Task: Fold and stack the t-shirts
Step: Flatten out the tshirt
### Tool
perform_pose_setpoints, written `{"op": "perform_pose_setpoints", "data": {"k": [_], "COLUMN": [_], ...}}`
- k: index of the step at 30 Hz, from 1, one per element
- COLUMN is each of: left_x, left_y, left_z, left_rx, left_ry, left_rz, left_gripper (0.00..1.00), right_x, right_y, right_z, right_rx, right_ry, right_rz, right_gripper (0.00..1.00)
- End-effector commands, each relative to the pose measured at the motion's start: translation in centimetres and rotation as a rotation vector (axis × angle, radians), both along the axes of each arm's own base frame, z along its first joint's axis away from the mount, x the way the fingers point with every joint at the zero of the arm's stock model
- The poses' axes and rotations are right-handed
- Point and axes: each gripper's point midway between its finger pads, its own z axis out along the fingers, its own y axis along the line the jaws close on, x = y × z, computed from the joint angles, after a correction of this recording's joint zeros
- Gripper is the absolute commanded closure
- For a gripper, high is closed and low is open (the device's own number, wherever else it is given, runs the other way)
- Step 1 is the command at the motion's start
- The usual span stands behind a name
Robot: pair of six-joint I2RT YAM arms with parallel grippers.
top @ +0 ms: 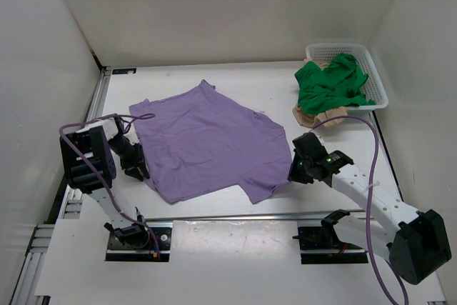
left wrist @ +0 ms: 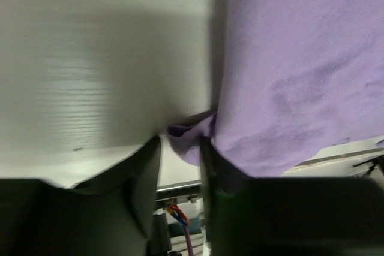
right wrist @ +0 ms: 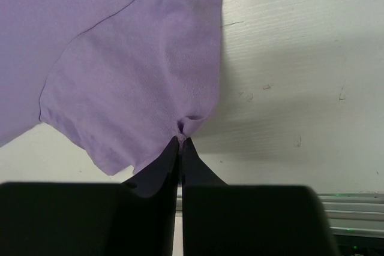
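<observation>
The lavender t-shirt [top: 207, 141] lies spread flat in the middle of the table. At its left hem my left gripper [top: 139, 169] is closing, and a small fold of the purple cloth [left wrist: 187, 141] sits between the fingertips against the right finger. My right gripper [top: 291, 173] is at the shirt's right side near the sleeve, shut on a pinch of its edge [right wrist: 191, 123]. The green t-shirt [top: 332, 83] spills over the near rim of the basket. Under it the beige t-shirt [top: 321, 116] pokes out onto the table.
A white mesh basket [top: 378, 76] stands at the back right corner. White walls close in the table at the left, back and right. A metal rail [top: 235, 213] runs along the near edge in front of both arm bases.
</observation>
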Motion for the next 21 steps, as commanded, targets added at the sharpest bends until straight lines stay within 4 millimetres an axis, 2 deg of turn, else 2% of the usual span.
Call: {"op": "perform_pose_setpoints", "data": {"k": [1,3,4,5,6,7,9,10,11,14,17,20,21], "left_x": [0.6,0.6,0.6,0.6,0.6,0.6,0.6,0.7,0.8,-0.6,-1.9,-2.7,-3.0], "left_y": [-0.4,-0.6,-0.4,-0.4,0.2,1.1,2.8,3.6,4.2,3.5,3.1,3.1,3.2], "left_z": [-2.2,-2.2,-2.2,-2.2,-1.8,-1.2,-0.2,0.4,1.9,3.5,3.7,3.2,2.8], "left_rx": [0.035,0.035,0.045,0.045,0.080,0.105,0.160,0.184,0.217,0.231,0.233,0.240,0.248], "left_ry": [-0.021,-0.021,-0.019,-0.019,-0.019,-0.033,-0.058,-0.081,-0.124,-0.163,-0.167,-0.151,-0.143], "left_rz": [-0.072,-0.082,-0.084,-0.084,-0.089,-0.063,-0.028,-0.011,0.003,-0.003,-0.003,-0.004,-0.005], "left_gripper": [0.62,0.89,0.89,0.89,0.89,0.89,0.89,0.89,0.89,0.89,0.89,0.89,0.89], "right_x": [0.3,0.0,-0.4,-0.7,-1.3,-2.3,-3.8,-4.2,-4.2,-3.3,-1.3,-1.0,-1.3], "right_y": [0.2,0.0,-0.3,-0.5,-0.6,-1.0,-1.5,-1.5,-1.5,-0.6,0.5,0.4,0.6], "right_z": [0.6,0.2,-0.4,-1.1,-1.4,-2.5,-3.4,-3.6,-3.6,-2.2,-0.5,-1.6,-2.5], "right_rx": [0.011,0.005,-0.005,-0.018,-0.024,-0.041,-0.066,-0.066,-0.063,0.015,0.080,0.062,0.051], "right_ry": [-0.025,-0.015,0.001,0.022,0.055,0.122,0.205,0.228,0.230,0.160,0.051,0.106,0.153], "right_rz": [-0.004,-0.004,-0.004,-0.004,-0.008,-0.010,-0.014,-0.023,-0.031,-0.066,-0.076,-0.107,-0.090], "right_gripper": [1.00,1.00,1.00,0.90,0.76,0.58,0.18,0.14,0.13,0.13,0.13,0.17,0.20]}}
